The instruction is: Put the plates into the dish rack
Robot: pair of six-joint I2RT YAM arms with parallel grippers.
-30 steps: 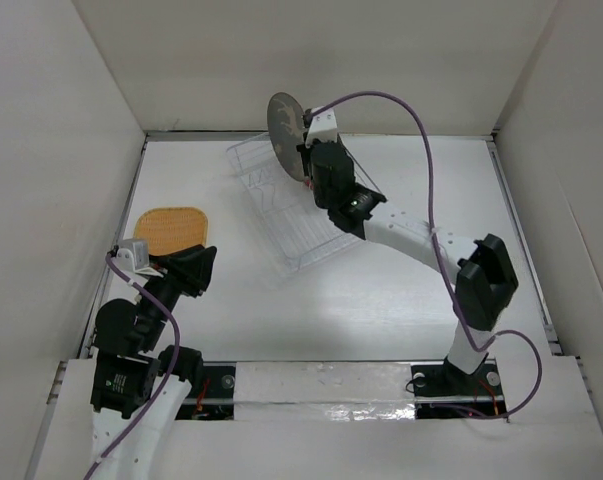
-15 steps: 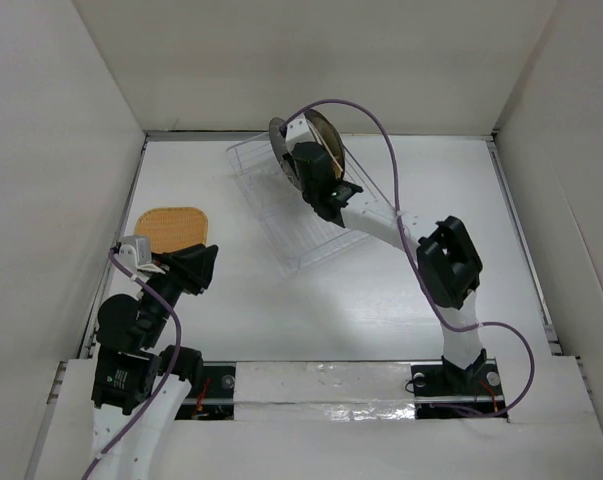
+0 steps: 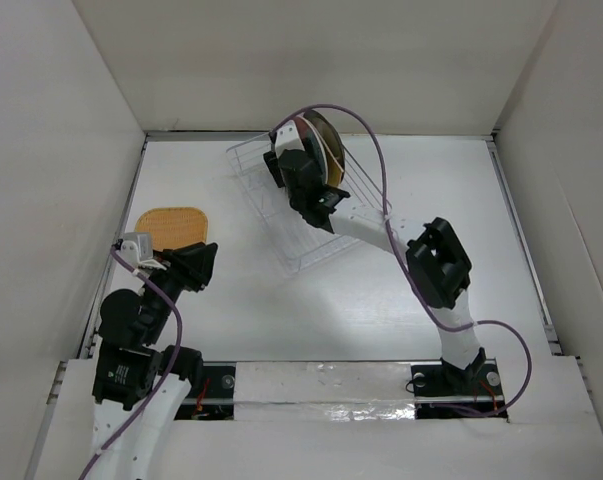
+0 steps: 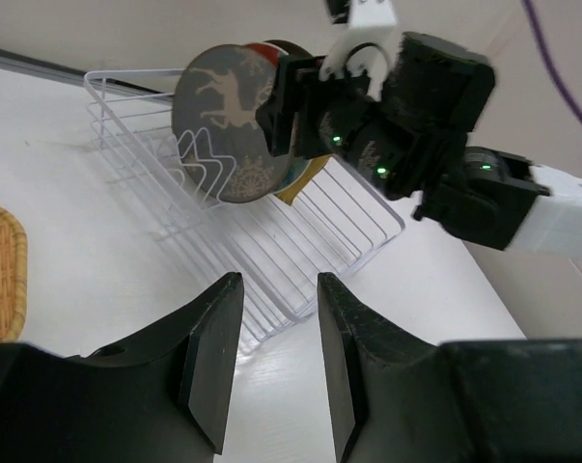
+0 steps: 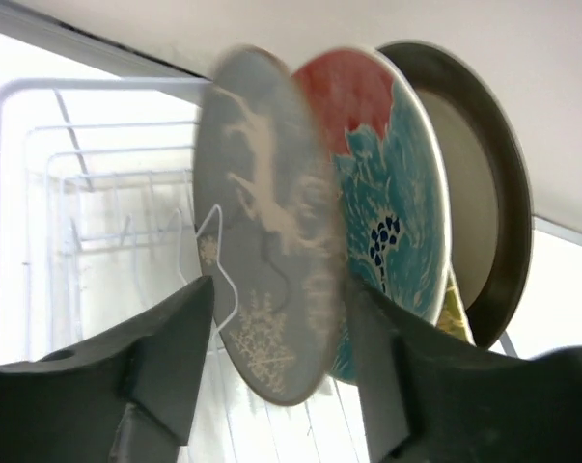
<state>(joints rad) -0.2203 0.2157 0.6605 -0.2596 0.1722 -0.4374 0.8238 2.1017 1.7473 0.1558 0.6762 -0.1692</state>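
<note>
The dish rack (image 3: pixel 293 235) lies at the back of the table. Three plates stand upright in it: the dark grey horse plate (image 5: pixel 262 222) in front, the red-and-teal plate (image 5: pixel 397 183) behind it, then the brown metallic plate (image 5: pixel 488 183). A yellow edge (image 5: pixel 454 313) peeks out below them. My right gripper (image 5: pixel 279 304) is open, its fingers straddling the horse plate's lower rim with gaps on both sides. A woven yellow mat (image 3: pixel 173 226) lies flat at the left. My left gripper (image 4: pixel 278 282) hovers open and empty just right of it, facing the rack (image 4: pixel 300 241).
White walls close in the table on the left, back and right. The right arm's purple cable (image 3: pixel 376 150) loops above the rack. The rack's front rows of prongs (image 4: pixel 199 159) hold nothing.
The right arm carried the horse plate back into the rack, stood it beside the red-and-teal plate and opened its jaws. The left arm hardly moved.
</note>
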